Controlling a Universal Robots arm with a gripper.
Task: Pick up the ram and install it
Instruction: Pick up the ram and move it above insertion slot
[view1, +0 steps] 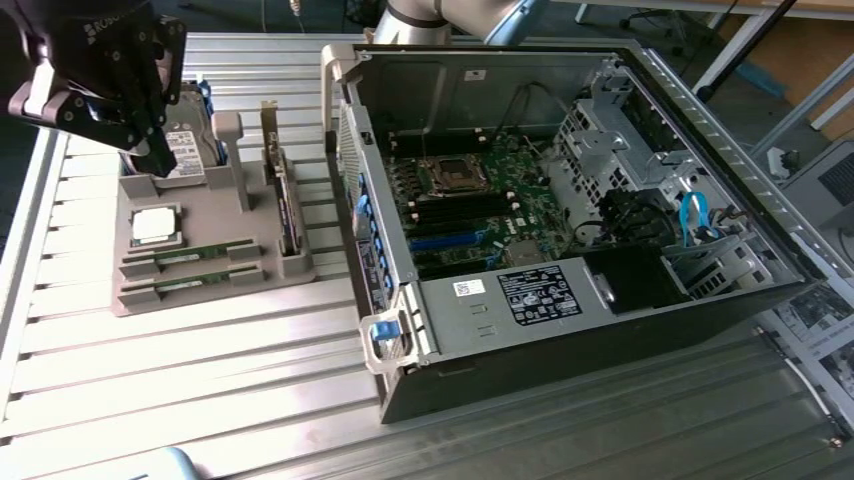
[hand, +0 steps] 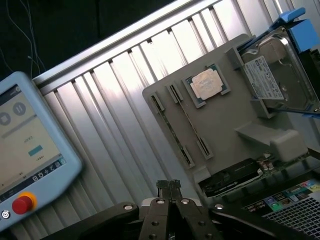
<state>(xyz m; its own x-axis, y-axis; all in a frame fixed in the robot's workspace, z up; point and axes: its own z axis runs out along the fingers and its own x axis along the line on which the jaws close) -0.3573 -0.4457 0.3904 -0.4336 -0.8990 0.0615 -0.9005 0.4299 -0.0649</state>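
The pincer (view1: 158, 160) is held closed and empty over the grey holder (view1: 200, 215) on the bench (view1: 200, 380), where the ram (view1: 188, 258) is seated in a slot. A mid-length grip, squared across the stick's thin faces, is judged best.

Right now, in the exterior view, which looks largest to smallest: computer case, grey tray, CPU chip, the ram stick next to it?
1. computer case
2. grey tray
3. CPU chip and ram stick: stick longer, chip wider, so unranked.
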